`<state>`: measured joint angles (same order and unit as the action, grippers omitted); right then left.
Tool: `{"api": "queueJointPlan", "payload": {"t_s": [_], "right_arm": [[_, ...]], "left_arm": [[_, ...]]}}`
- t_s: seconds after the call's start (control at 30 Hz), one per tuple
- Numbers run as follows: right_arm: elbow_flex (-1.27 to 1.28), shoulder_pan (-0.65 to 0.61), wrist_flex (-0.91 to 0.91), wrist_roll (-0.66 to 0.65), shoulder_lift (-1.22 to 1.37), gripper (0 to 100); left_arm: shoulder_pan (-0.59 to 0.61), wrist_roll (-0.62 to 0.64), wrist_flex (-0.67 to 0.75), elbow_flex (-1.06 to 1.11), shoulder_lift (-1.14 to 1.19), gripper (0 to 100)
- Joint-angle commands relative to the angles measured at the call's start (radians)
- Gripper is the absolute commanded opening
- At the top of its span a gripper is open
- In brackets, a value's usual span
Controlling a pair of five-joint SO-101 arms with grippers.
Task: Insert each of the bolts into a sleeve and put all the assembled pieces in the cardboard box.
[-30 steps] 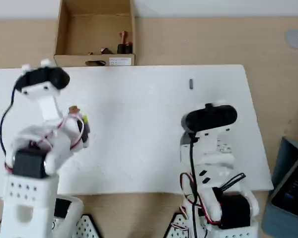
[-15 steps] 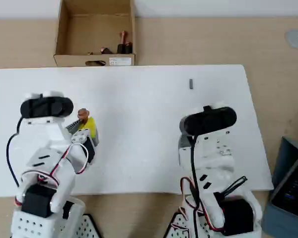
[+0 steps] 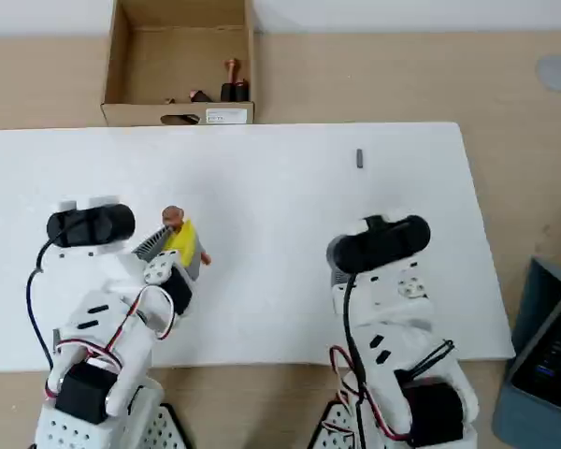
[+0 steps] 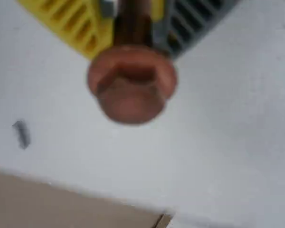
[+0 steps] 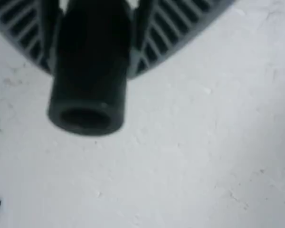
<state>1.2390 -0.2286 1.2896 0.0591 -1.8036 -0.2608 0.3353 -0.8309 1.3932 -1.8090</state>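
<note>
The left gripper point(image 3: 175, 232) has swung in over the last second from the left edge of the white mat point(image 3: 280, 299) toward the middle, carrying a copper bolt point(image 4: 131, 85). Its fingers point(image 4: 69, 23), one yellow and one grey, are clamped on the bolt's shank, with the head sticking out past them above the mat.

In the same second the right gripper point(image 5: 92, 21) has drawn back a little toward its own base. Its fingers are closed around a black sleeve point(image 5: 88, 83), whose open bore faces outward just above the mat. Bolt and sleeve are well apart, with bare mat between the two arms.

Both parts look to be in hand and the arms seem to be lining up for the insertion, which has not yet begun.

The cardboard box point(image 3: 115, 65) sits unmoved on the tabletop point(image 3: 402, 75) beyond the mat's far edge. A few dark and copper pieces point(image 3: 230, 84) lie in its near right corner. A small grey item point(image 3: 359, 158) lies on the mat ahead of the right arm, where it was before; I cannot tell what it is.
</note>
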Motion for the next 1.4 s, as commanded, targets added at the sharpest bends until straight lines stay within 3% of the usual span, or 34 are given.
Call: {"api": "queueJointPlan", "payload": {"t_s": [0.0,0.23,0.43,0.53,0.77,1.37], "right_arm": [[0.042,-0.008,-0.075,-0.006,-0.117,0.9],[0.142,-0.137,-0.204,-0.002,-0.117,0.9],[0.182,-0.269,-0.311,-0.005,-0.119,0.9],[0.199,-0.318,-0.347,-0.009,-0.12,0.9],[0.24,-0.403,-0.448,-0.155,-0.12,0.9],[0.232,-0.403,-0.551,-0.31,-0.122,0.9]], "left_arm": [[-0.009,0.052,0.115,-0.002,-0.013,0],[-0.011,0.069,0.381,0.048,-0.013,0],[-0.012,0.115,0.511,0.058,-0.013,0],[-0.028,0.167,0.511,0.052,-0.013,0],[-0.155,0.163,0.514,0.051,-0.013,0],[-0.206,0.049,0.505,0.051,-0.013,0]]}}
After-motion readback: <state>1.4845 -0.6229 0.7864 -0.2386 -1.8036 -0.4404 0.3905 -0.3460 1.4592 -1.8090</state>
